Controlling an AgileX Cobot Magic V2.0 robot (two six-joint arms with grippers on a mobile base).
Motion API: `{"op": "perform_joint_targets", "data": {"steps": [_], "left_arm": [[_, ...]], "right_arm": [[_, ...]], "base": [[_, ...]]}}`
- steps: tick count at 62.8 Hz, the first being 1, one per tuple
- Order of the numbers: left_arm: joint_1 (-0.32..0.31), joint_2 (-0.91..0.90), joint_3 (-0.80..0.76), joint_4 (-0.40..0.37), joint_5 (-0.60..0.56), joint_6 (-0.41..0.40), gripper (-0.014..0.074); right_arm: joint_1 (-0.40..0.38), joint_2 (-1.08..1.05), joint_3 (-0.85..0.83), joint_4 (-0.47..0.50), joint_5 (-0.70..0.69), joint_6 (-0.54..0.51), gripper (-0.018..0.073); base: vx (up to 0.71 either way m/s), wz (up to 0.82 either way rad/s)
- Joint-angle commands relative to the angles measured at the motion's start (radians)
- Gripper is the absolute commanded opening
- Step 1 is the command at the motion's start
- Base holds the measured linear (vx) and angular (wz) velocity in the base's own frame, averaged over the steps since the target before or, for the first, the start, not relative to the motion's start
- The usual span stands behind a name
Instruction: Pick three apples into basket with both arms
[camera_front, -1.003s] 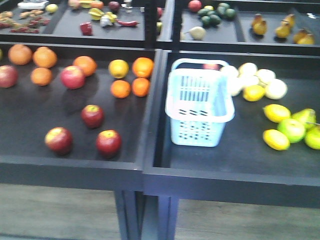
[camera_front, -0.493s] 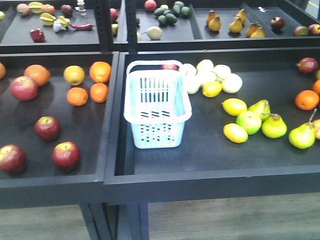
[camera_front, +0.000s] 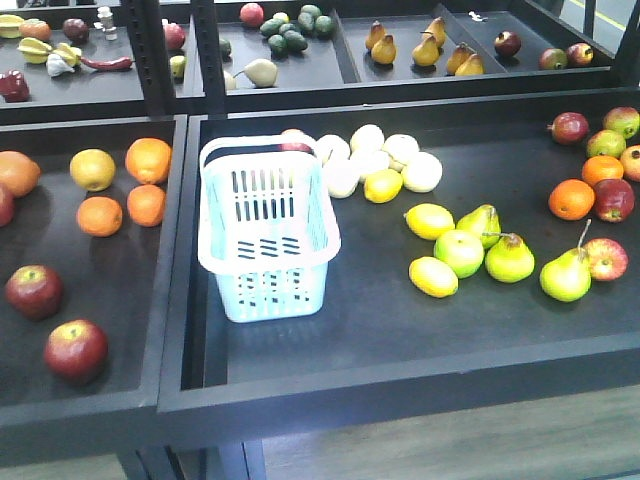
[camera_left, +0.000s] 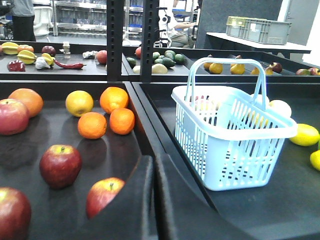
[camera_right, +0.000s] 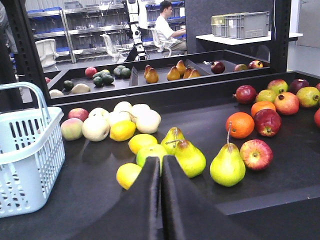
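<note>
Two dark red apples lie in the left tray of the front view, one (camera_front: 33, 290) behind the other (camera_front: 75, 350). The left wrist view shows three: one (camera_left: 60, 165) in the middle, one (camera_left: 102, 196) half hidden behind my finger, and one (camera_left: 12, 217) at the lower left edge. The pale blue basket (camera_front: 265, 285) stands upright at the left end of the right tray, with nothing visible inside; both wrist views also show the basket (camera_left: 235, 160) (camera_right: 30, 170). My left gripper (camera_left: 154, 157) is shut and holds nothing, low over the divider between the trays. My right gripper (camera_right: 161, 159) is shut and holds nothing, in front of the green pears.
Oranges (camera_front: 145, 160) and a yellow fruit (camera_front: 92, 168) lie behind the apples. White fruits (camera_front: 380, 160), lemons (camera_front: 430, 220) and green pears (camera_front: 510, 258) sit right of the basket. More red apples (camera_front: 612, 198) lie far right. A raised divider (camera_front: 175, 260) separates the trays. Black posts (camera_front: 205, 50) stand behind.
The whole scene has slid left in the front view. One apple has left the frame on the left, and more fruit has come into view on the right. Nothing was grasped.
</note>
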Motion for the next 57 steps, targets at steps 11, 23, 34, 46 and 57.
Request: {"op": "perform_joint_targets", "data": {"steps": [11,23,34,46,57], "left_arm": [[-0.001,-0.012,-0.025,0.001,-0.080,-0.005,-0.0006],[-0.001,-0.012,-0.025,0.001,-0.080,-0.005,-0.0006],[-0.001,-0.012,-0.025,0.001,-0.080,-0.005,-0.0006],[-0.001,-0.012,-0.025,0.001,-0.080,-0.005,-0.0006],[-0.001,-0.012,-0.025,0.001,-0.080,-0.005,-0.0006]], "right_arm": [[-0.002,-0.012,0.014,-0.012,-0.072,-0.009,-0.0005],[-0.002,-0.012,0.014,-0.012,-0.072,-0.009,-0.0005],[-0.002,-0.012,0.014,-0.012,-0.072,-0.009,-0.0005],[-0.002,-0.012,0.014,-0.012,-0.072,-0.009,-0.0005],[-0.002,-0.012,0.014,-0.012,-0.072,-0.009,-0.0005]], "base": [[0.14,-0.01],[0.17,0.11],[0.17,0.13],[0.15,0.11],[0.11,0.10]]}}
